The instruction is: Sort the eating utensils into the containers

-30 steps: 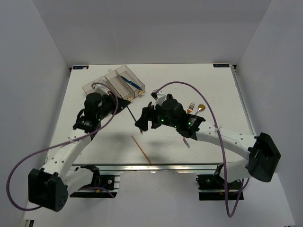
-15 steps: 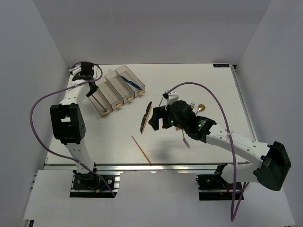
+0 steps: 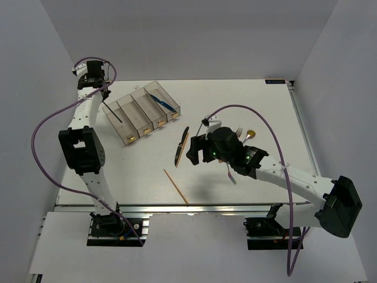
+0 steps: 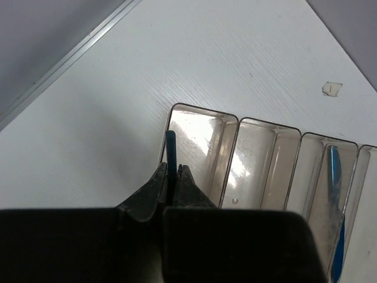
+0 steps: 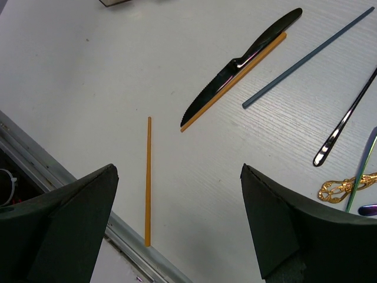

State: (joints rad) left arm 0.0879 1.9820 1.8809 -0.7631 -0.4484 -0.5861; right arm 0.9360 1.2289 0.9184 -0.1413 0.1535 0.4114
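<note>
Left pincer (image 4: pixel 171 172): found clamped tight on a dark chopstick (image 4: pixel 171 150). Positioned at the far left of the table (image 3: pixel 265 106), raised above the left end of the containers (image 4: pixel 238 121). Recorded the chopstick's free end over the end bin, inside its rim line in the wrist view. In the overhead view, traced the same chopstick (image 3: pixel 115 115) as a dark line slanting across that bin from the left pincer (image 3: pixel 102 96).

Counted four clear bins (image 3: pixel 134 111) joined side by side and set at a slant. Located a blue knife (image 4: pixel 334 177) lying in the third bin, counted from the chopstick's end.

Right pincer (image 5: pixel 177 177): found spread wide, gripping nothing, hovering over mid-table. Below it, loose on the surface:
- black knife (image 5: pixel 241 59), with a wooden chopstick (image 5: pixel 203 109) touching along its edge;
- second wooden chopstick (image 5: pixel 148 177), apart, nearer the front rail;
- grey-blue chopstick (image 5: pixel 309 56), beside the knife;
- glossy black handle (image 5: pixel 347 118), gold ornate handle (image 5: pixel 339 188) and iridescent handle (image 5: pixel 362 171), clustered at the right.

Overhead, confirmed a gold fork (image 3: pixel 237 132) behind the right arm.
</note>
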